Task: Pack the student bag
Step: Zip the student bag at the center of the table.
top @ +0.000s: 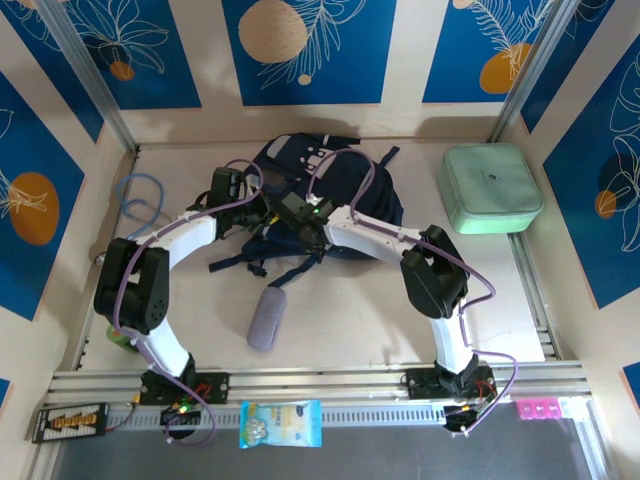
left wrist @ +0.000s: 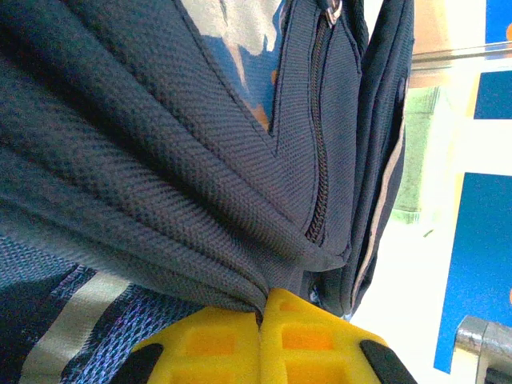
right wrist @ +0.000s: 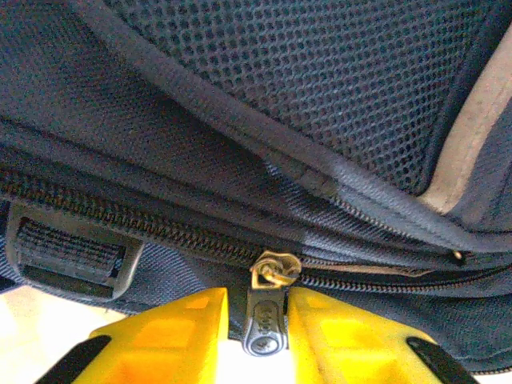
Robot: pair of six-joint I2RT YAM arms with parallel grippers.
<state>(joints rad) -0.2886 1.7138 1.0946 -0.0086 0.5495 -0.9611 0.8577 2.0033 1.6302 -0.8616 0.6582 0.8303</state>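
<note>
Navy student bag lies mid-table toward far wall, long axis near-to-far, top end away from me, straps trailing toward bases. I judge step: opening zip. Left gripper pinched tight on fabric fold. Right gripper flanks zip pull; clamped or not, cannot tell. Next: firm grip, draw along track.

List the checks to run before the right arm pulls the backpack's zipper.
1. Left gripper anchoring the student bag: ok, a fold of fabric is pinched between its shut fingers.
2. Zipper pull between the right gripper fingers: ok.
3. Right grip firm on the pull: cannot tell.
4. Zipper track free of snagged fabric: cannot tell, folds crowd it.
5. Items to pack nearby: ok, the grey pouch and the mint green case lie beside the bag.
</note>
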